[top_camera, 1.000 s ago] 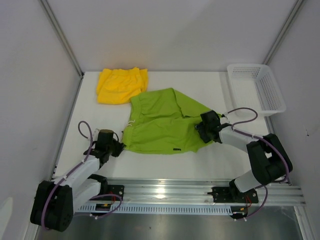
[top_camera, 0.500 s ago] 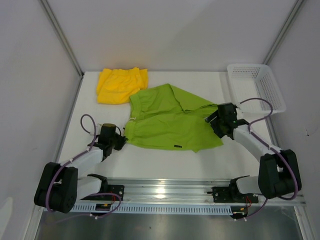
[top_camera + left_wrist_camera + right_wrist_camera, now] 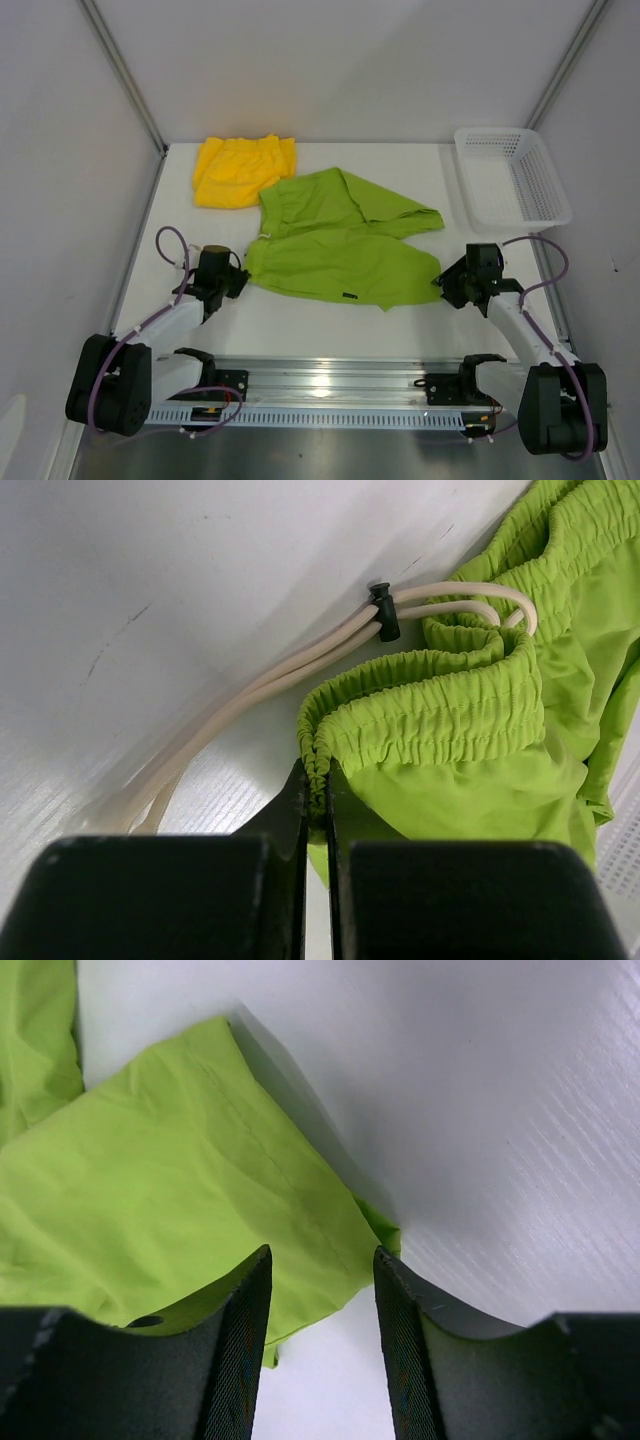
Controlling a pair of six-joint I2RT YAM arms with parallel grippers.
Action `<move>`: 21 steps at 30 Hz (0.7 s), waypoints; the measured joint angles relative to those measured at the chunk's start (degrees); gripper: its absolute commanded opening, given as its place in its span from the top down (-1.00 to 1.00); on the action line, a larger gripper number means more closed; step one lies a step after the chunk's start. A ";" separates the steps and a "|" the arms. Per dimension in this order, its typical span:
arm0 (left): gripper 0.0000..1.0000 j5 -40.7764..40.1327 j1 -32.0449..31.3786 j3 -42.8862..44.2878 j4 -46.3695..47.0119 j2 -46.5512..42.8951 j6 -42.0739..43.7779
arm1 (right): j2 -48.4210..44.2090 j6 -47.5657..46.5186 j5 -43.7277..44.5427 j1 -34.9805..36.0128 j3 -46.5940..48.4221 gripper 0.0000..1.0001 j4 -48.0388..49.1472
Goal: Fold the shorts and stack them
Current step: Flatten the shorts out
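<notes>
The lime green shorts (image 3: 340,250) lie spread out mid-table, waistband to the left and legs to the right. My left gripper (image 3: 240,280) is shut on the gathered waistband (image 3: 420,705) at its near left corner, and the fabric is pinched between the jaws (image 3: 316,780). The white drawstring (image 3: 290,665) trails over the table beside it. My right gripper (image 3: 447,283) is open at the near right leg's hem corner (image 3: 375,1225), which lies between its spread fingers (image 3: 322,1255) without being clamped. The yellow shorts (image 3: 240,170) sit bunched at the back left.
A white mesh basket (image 3: 540,175) stands at the back right corner. White side walls close in the table on the left and right. The aluminium rail (image 3: 330,385) with both arm bases runs along the near edge.
The right gripper swung from the right side of the green shorts out to the right and then nearer, to the leg hem corner. The shorts now lie flatter and wider. The left gripper barely moved.
</notes>
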 measured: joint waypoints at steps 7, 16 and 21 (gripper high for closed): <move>1.00 -0.07 0.00 0.00 -0.02 0.00 0.02 | -2.29 1.51 -0.04 1.20 -3.23 -0.11 -1.55; 1.00 0.00 0.00 -0.07 1.64 -0.15 0.52 | -7.26 3.89 3.28 2.82 -4.44 -0.31 -5.62; 1.00 0.04 0.00 -0.20 2.54 -0.09 0.98 | -10.49 4.35 4.48 2.97 -5.35 -0.32 -8.31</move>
